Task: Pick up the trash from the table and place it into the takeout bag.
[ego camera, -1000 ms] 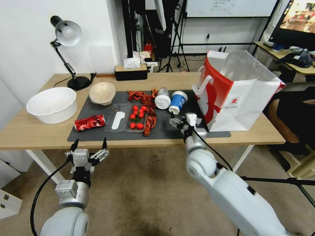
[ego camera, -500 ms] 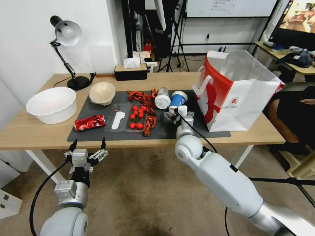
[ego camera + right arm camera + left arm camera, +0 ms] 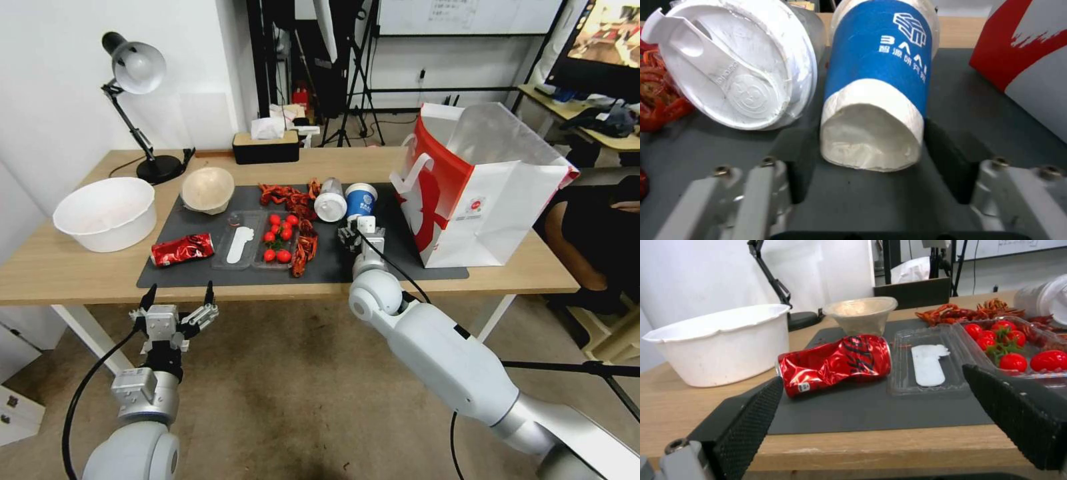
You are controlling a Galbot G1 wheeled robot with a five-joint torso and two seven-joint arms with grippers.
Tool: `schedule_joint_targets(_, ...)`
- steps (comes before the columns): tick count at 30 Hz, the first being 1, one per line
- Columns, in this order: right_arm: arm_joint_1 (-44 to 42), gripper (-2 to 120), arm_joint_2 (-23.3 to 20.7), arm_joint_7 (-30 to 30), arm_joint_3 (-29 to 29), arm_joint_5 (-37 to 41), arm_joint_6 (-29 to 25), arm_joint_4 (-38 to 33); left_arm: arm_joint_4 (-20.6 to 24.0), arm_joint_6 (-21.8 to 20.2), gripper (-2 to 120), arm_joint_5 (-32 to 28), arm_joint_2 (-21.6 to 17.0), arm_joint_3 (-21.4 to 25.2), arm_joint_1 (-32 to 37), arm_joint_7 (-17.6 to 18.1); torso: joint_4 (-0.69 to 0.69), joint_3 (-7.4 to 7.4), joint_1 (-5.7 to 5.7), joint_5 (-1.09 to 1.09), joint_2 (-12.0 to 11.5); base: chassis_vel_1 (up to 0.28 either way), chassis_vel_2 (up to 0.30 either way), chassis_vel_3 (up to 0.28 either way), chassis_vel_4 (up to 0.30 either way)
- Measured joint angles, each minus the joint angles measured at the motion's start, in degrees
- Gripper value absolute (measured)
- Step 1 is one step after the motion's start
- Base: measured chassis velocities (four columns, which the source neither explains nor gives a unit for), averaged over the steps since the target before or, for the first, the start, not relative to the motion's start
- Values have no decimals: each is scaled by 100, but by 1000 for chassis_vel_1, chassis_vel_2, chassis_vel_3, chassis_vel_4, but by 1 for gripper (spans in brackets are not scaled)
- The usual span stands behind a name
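Table (image 3: pixel 80 277) carried one dark mat (image 3: pixel 200 267). One takeout bag (image 3: pixel 493 200) stood upright at the mat's right edge, small red logo on its white face, writing unreadable. One white bowl (image 3: pixel 105 213) sat off the mat near the table's left edge. On the mat: one beige bowl (image 3: pixel 207 189) at the back left corner, one crushed red can (image 3: pixel 183 249) near the front left corner, one lidded clear cup (image 3: pixel 331 200) and one blue-and-white paper cup (image 3: pixel 361 200), both tipped over, side by side near the back edge.

Right wrist view added detail: right gripper (image 3: pixel 871 170) partly closed and closing, fingers (image 3: pixel 947 160) either side of the paper cup's (image 3: pixel 880 83) base, contact unclear; white logo and characters on the blue, unreadable.

Left gripper (image 3: pixel 180 303) hung spread in front of the table's front edge; left wrist view faced the can (image 3: pixel 835 363).
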State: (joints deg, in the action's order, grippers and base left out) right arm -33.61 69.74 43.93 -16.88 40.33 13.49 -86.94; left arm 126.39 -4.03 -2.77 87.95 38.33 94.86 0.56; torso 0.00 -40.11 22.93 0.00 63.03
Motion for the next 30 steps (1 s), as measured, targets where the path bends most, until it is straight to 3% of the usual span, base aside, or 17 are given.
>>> schedule_joint_targets(8, -86, 24, -65, 23, 33, -5, -12, -98, -22, 5, 100, 5, -2, -28, -9, 51, 1, 1, -2, 0, 0, 0, 0, 0, 0)
schedule_joint_targets(17, -212, 5, -173, 95, 87, 28, 22, -336, -36, 24, 100, 19, -5, -46, -4, 55, 0, 1, -1, 0, 0, 0, 0, 0, 0)
schedule_joint_targets(24, -402, 3, -347, 101, 191, 44, 80, -924, -41, 44, 100, 30, -4, -49, 18, 56, 0, -1, -1, 1, 0, 0, 0, 0, 0)
schedule_joint_targets(30, -653, 3, -798, -268, 424, 43, 79, -2148, -36, 44, 100, 45, 9, -58, 19, 56, 0, 0, -1, 1, 0, 0, 0, 0, 0)
